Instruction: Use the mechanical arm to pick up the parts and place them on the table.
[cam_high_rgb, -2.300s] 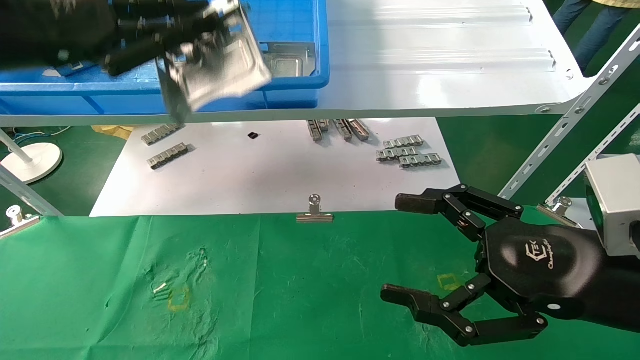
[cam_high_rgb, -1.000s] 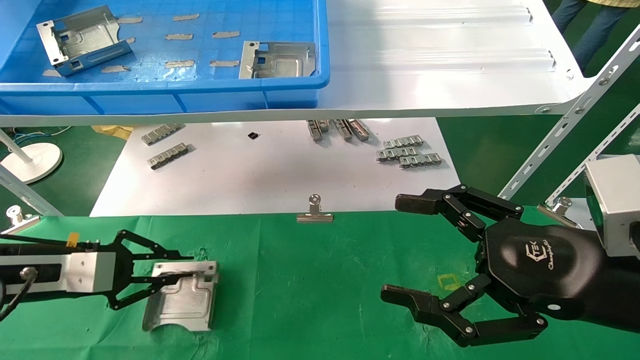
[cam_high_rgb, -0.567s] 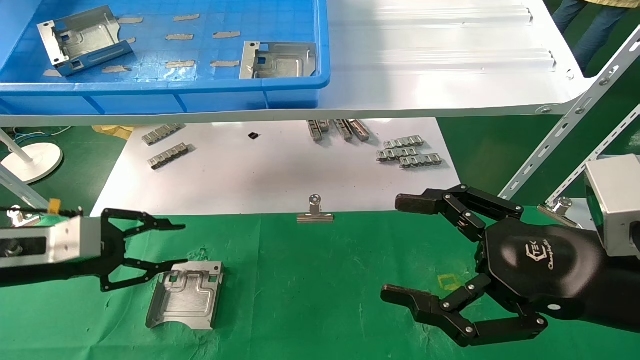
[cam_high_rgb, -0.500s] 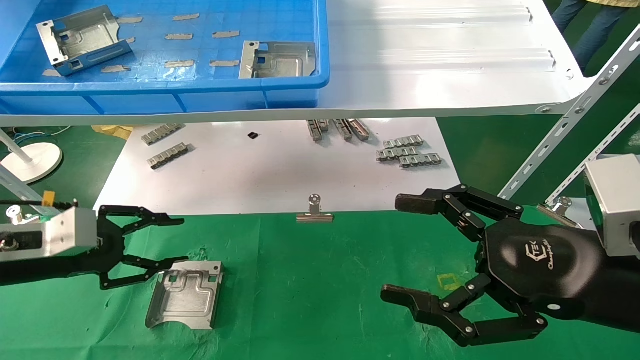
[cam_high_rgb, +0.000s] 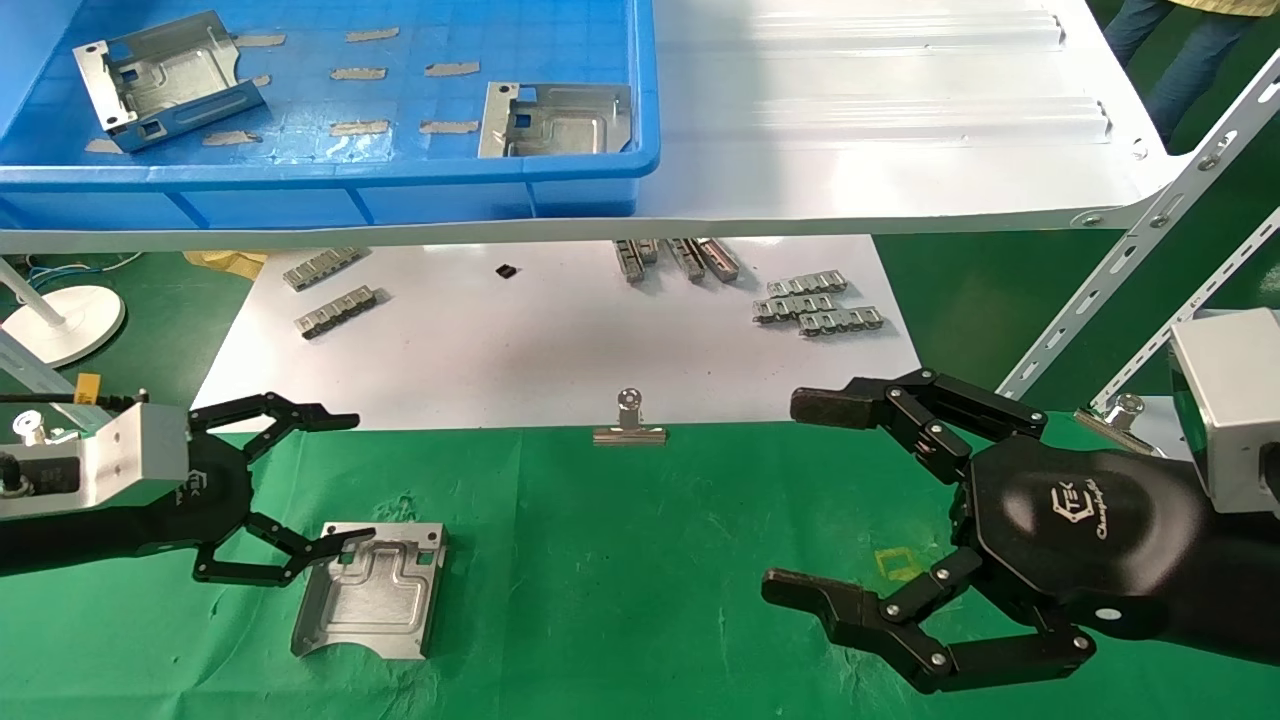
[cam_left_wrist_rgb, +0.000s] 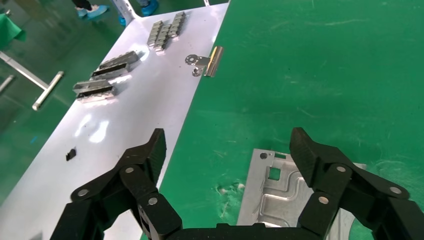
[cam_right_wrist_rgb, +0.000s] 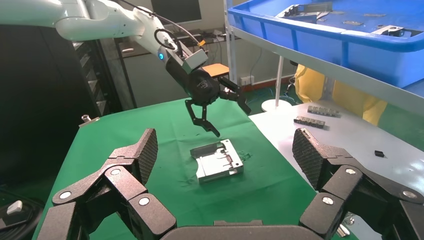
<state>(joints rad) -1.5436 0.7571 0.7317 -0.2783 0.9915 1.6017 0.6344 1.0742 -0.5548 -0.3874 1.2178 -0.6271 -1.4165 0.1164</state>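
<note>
A silver bracket part (cam_high_rgb: 370, 590) lies flat on the green cloth table (cam_high_rgb: 640, 560) at the front left. My left gripper (cam_high_rgb: 350, 478) is open just above and beside the part's far-left corner, holding nothing. In the left wrist view the gripper (cam_left_wrist_rgb: 230, 150) is spread wide over the cloth, with the part (cam_left_wrist_rgb: 280, 200) under one finger. Two more parts (cam_high_rgb: 165, 65) (cam_high_rgb: 560, 120) lie in the blue bin (cam_high_rgb: 330, 175) on the shelf. My right gripper (cam_high_rgb: 800, 495) hovers open and empty over the table's right side. The right wrist view shows the part (cam_right_wrist_rgb: 217, 161) ahead.
A glossy white shelf board (cam_high_rgb: 880, 120) overhangs the back. Below it a flat white sheet (cam_high_rgb: 550, 340) carries several grey link strips (cam_high_rgb: 815, 305). A binder clip (cam_high_rgb: 628, 425) holds the cloth's far edge. Slanted metal shelf struts (cam_high_rgb: 1130, 240) stand at the right.
My left gripper brought a part down from the bin to the cloth, let go of it, opened and drew back slightly left. The right arm has not moved.
</note>
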